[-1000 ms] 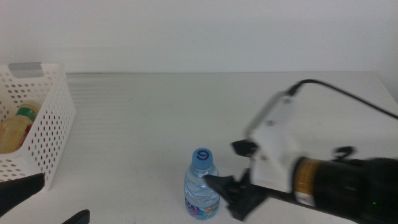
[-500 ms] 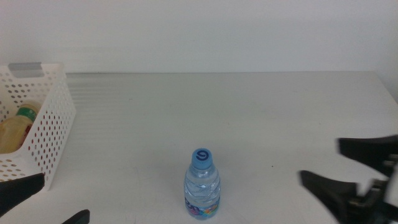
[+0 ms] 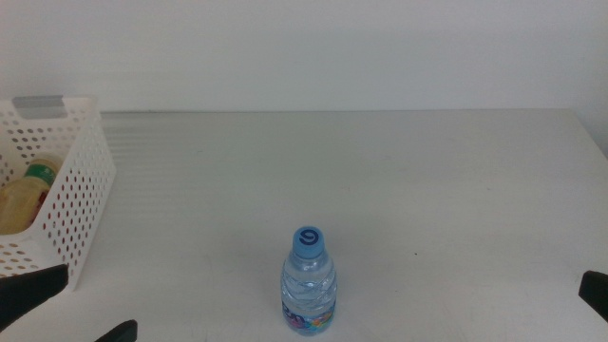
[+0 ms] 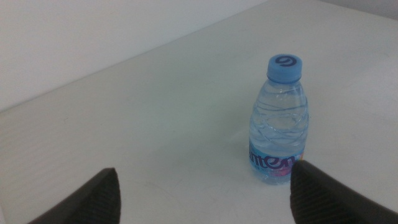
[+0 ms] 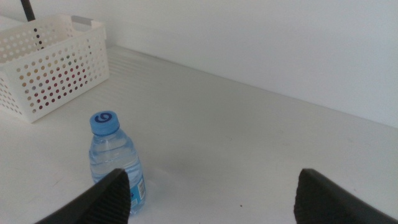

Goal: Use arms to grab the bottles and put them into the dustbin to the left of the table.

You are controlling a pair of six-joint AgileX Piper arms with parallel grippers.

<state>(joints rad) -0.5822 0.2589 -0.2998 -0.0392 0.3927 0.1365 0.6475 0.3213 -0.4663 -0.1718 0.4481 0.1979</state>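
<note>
White bench runs wide; water bottle stands upright at its near edge; left gripper waits near-left, jaws spread, bottle ahead beside one; right gripper sits near-right, jaws apart; dustbin far left holds yellow bottle.

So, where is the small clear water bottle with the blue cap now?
In the middle view, the small clear blue-capped water bottle stands upright near the white table's front edge, right of the white perforated dustbin, touching neither gripper.
</note>
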